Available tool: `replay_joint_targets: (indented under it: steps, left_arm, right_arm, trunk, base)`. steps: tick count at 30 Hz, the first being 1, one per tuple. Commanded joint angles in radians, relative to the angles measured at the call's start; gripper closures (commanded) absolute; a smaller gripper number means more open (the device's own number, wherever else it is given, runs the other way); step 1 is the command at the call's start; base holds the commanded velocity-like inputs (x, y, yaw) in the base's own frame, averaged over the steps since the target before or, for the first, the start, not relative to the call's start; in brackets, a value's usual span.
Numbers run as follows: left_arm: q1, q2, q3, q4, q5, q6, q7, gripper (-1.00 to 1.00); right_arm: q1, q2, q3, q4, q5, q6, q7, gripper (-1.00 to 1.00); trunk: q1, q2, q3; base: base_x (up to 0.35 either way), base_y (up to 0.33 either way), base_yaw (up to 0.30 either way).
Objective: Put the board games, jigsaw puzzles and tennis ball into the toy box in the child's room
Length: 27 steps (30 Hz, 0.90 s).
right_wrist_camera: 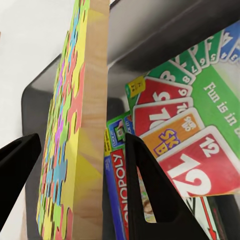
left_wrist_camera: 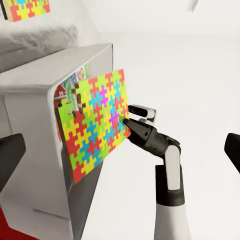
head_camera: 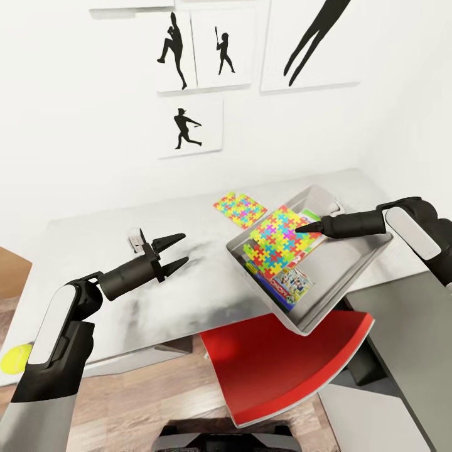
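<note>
Head view: the left pincer (head_camera: 177, 252) hangs over the pale desk (head_camera: 94, 251) with its two black fingers spread apart and nothing between them. Well off to its side, the right pincer (head_camera: 301, 230) reaches into the toy box (head_camera: 351, 276), a pale grey tray that overhangs the desk's near edge above the red chair (head_camera: 282, 358). At the tip of the right pincer lies a jigsaw puzzle (head_camera: 279, 242), tilted inside the box on top of the games; whether the fingers clamp it cannot be told here. Just below that puzzle, the Monopoly box (head_camera: 290, 285) shows its printed face. A second jigsaw puzzle (head_camera: 240, 208) lies flat on the desk, beyond the box and apart from both pincers. The tennis ball (head_camera: 14, 359) sits far behind the left pincer, down by that arm's elbow at the picture's edge. Black baseball silhouette pictures (head_camera: 188, 122) hang on the white wall.

Left wrist view: the right pincer (left_wrist_camera: 126, 121) touches the puzzle's (left_wrist_camera: 95, 125) edge, and the puzzle stands out past the grey wall of the toy box (left_wrist_camera: 35, 140). The other puzzle (left_wrist_camera: 27, 8) shows in a corner.

Right wrist view: the two dark fingers (right_wrist_camera: 150, 190) stand open on either side of the puzzle's (right_wrist_camera: 75, 135) wooden edge, not pressed to it. Just beyond them lie the Skip-Bo box (right_wrist_camera: 190, 130) and the Monopoly box (right_wrist_camera: 117, 195), inside the toy box (right_wrist_camera: 150, 30).
</note>
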Motion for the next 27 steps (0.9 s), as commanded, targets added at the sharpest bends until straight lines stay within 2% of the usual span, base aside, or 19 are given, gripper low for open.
replay_joint_targets:
  steps: [1, 27]
  left_arm:
    - [-0.001, 0.000, 0.001, -0.001, 0.011, 0.003, 0.011, -1.00]
    - [-0.001, -0.001, -0.001, -0.002, 0.011, 0.003, 0.013, -1.00]
  right_arm:
    - [-0.002, -0.001, 0.003, 0.000, 0.005, 0.000, 0.008, 1.00]
    - [-0.003, -0.001, 0.003, 0.000, 0.005, -0.001, 0.008, 1.00]
  trunk:
    - [0.001, -0.002, -0.003]
    - [0.001, -0.002, -0.046]
  base:
    - [0.000, 0.000, 0.000]
    - [0.000, 0.000, 0.000]
